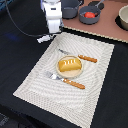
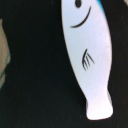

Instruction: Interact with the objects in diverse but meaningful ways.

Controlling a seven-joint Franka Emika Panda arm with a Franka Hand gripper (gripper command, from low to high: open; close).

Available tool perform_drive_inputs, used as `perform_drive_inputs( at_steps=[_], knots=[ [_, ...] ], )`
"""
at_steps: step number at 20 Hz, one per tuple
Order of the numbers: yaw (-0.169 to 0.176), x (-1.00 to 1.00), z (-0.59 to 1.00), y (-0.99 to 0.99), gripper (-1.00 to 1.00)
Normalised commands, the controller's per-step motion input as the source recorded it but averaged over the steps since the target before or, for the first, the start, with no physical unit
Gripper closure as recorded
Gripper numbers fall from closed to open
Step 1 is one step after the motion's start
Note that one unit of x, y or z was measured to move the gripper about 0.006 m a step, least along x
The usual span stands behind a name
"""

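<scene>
In the exterior view, the gripper (image 1: pixel 51 31) hung from the white arm in the upper left of the frame, low over the dark table (image 1: pixel 15 55) just past the far left corner of the striped placemat (image 1: pixel 95 75). Its fingers were too blurred to judge how far apart they stood, or whether they held anything. A small white-blue piece (image 1: pixel 44 38) lay on the dark surface right below the gripper, touching or just beside the placemat's corner.

In the middle of the frame, the golden-yellow bread loaf (image 1: pixel 69 64) sat on the round beige plate (image 1: pixel 70 73) on the placemat. A wooden-handled knife (image 1: pixel 80 56) lay just beyond the plate, and a wooden-handled fork (image 1: pixel 66 80) just in front of it.

Along the top of the frame stood a brown counter (image 1: pixel 107 29). On it, the blue-grey frying pan (image 1: pixel 90 14) held the red tomato (image 1: pixel 89 15), with the blue-grey two-handled pot (image 1: pixel 71 8) just to its left. A round cream bowl (image 1: pixel 123 19) was cut off at the right edge.

In the wrist view, the small white-blue piece (image 2: pixel 89 55) filled the right half of the frame: a flat white fish shape with a drawn eye, mouth and fin, a blue edge showing at the top right, lying on black. A pale strip (image 2: pixel 4 57) showed at the left edge. No fingers appeared there.
</scene>
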Motion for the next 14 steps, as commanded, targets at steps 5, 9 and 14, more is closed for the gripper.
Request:
perform_drive_inputs(
  at_steps=[5, 9, 14],
  knots=[
    [0.000, -0.16, -0.23, -0.34, -1.00],
    [0.000, -0.19, -0.32, -0.29, -1.00],
    [0.000, -0.17, -0.34, -0.22, 1.00]
  ],
)
